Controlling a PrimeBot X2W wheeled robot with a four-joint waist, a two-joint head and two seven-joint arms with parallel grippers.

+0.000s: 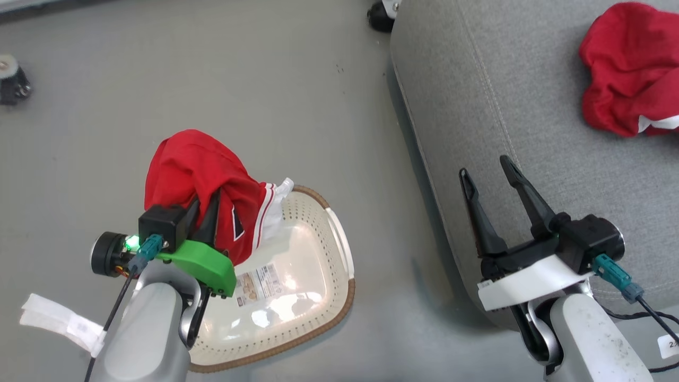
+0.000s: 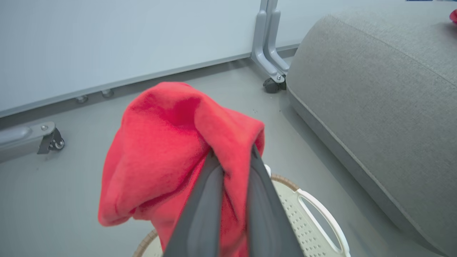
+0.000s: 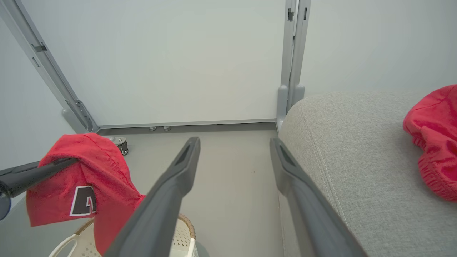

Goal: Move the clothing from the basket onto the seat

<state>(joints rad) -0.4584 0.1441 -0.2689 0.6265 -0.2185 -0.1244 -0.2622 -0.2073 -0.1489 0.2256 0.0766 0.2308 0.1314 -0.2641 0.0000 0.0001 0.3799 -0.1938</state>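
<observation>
My left gripper (image 1: 203,208), clamped on the red jersey (image 1: 185,164), holds it over the basket (image 1: 342,254); my right gripper (image 1: 485,167), jaws wide apart and empty, hovers at the seat (image 1: 530,95) edge.

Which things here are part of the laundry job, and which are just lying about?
Job:
jersey (in the left jaws)
shorts
basket
seat

Lying about:
white strip on the left arm's cable
caster
partition post
</observation>
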